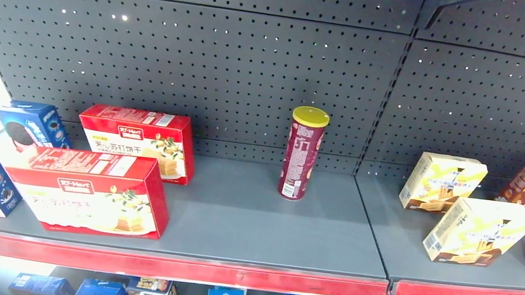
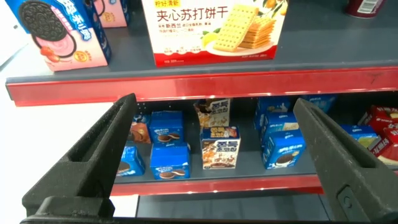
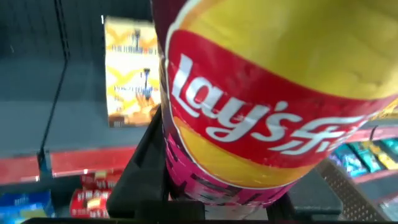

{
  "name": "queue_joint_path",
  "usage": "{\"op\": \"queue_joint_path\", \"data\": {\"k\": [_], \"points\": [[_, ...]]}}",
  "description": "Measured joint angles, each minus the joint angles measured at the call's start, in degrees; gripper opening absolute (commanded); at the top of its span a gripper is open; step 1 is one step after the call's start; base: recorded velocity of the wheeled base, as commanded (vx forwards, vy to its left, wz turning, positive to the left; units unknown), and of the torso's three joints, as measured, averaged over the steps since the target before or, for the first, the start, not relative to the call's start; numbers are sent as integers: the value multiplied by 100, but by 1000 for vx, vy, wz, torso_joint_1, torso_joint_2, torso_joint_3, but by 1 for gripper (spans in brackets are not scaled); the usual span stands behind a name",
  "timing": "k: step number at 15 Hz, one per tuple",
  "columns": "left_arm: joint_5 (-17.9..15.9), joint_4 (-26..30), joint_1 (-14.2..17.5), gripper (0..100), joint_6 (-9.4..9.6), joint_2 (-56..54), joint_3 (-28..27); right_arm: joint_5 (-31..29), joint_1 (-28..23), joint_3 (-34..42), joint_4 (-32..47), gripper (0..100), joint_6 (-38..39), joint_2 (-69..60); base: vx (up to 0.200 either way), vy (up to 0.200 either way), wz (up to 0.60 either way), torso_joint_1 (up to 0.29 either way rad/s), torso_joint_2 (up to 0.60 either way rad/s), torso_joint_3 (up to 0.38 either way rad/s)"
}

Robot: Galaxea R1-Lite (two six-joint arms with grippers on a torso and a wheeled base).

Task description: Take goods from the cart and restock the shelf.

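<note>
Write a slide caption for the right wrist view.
Right hand grips a red-and-yellow chip can, facing the grey shelf where a yellow box stands above the red shelf edge.

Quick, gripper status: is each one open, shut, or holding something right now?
Left gripper: open, nothing between its fingers.
Right gripper: shut on a cylindrical crisp can with a yellow, red and magenta label.
</note>
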Motion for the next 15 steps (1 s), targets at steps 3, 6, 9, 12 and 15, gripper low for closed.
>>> {"op": "queue_joint_path", "data": {"k": [3, 6, 9, 12, 15], "points": [[-10, 2, -2, 100, 40, 0, 0, -7, -5, 6, 24, 0, -2, -15, 0, -67, 0, 1, 1, -1], [-108, 0, -2, 100, 134, 0, -6, -10, 0, 13, 17, 0, -2, -24, 0, -133, 0, -3, 2, -2], [-179, -9, 9, 100, 196, 0, -4, -11, 6, 13, 35, 0, -2, -24, 0, 0, 0, 0, 0, 0], [-166, -9, -2, 100, 189, 0, 5, 0, -2, 0, 20, 0, -2, -24, 0, 0, 0, 0, 0, 0], [-133, 5, -7, 100, 88, 0, -9, -5, -7, 4, 17, 0, -4, -26, 0, 0, 0, 0, 0, 0]]}}
